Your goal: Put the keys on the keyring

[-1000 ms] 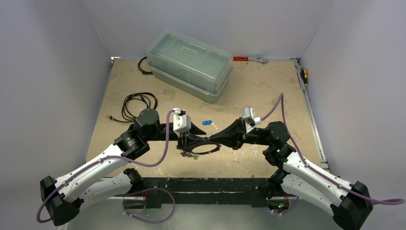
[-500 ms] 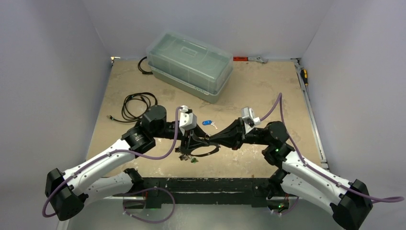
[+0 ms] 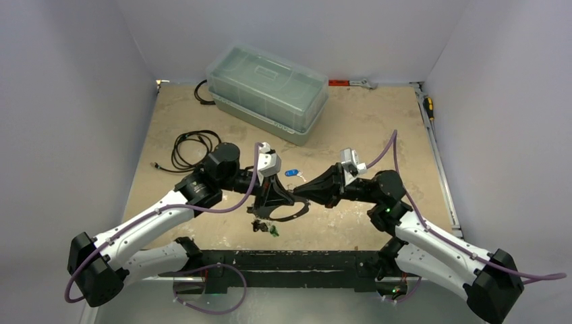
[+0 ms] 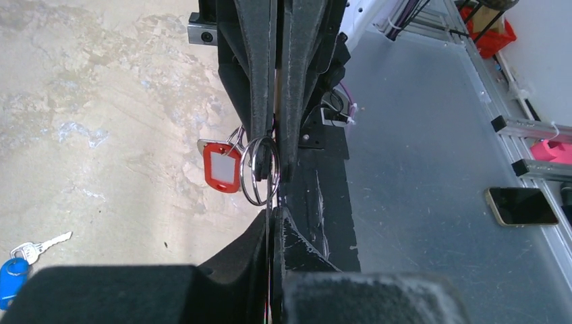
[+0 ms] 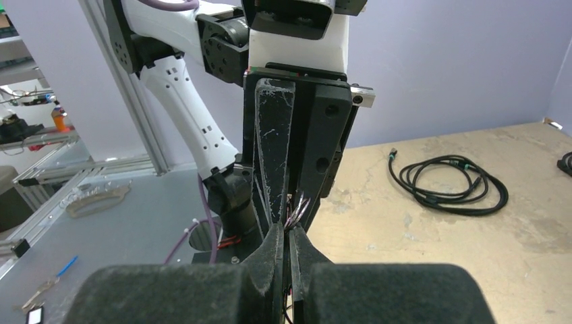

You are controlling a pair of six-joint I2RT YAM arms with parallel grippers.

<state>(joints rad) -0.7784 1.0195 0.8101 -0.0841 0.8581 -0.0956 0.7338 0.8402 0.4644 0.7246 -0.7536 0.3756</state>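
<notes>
The keyring [image 3: 291, 215] is a flat grey ring held above the table between both arms, and it shows edge-on in the wrist views. My left gripper [image 3: 272, 198] is shut on its back rim [image 4: 274, 212]. My right gripper [image 3: 299, 192] is shut on its rim from the opposite side [image 5: 289, 229]. A red-tagged key [image 4: 221, 167] hangs by a small split ring [image 4: 260, 170] beside the right gripper's fingertips. Several more keys [image 3: 266, 228] dangle below the ring. A blue-tagged key [image 3: 292, 173] lies on the table behind the grippers; it also shows in the left wrist view [image 4: 13, 273].
A clear lidded plastic bin [image 3: 266, 91] stands at the back. A coiled black cable [image 3: 195, 147] lies left of the arms and shows in the right wrist view [image 5: 448, 179]. A wrench [image 3: 361, 83] and a screwdriver [image 3: 429, 106] lie along the far and right edges.
My left arm has swung forward and to the right and its wrist has turned. The keyring has tilted, and the hanging keys now sit lower. The right arm has barely moved.
</notes>
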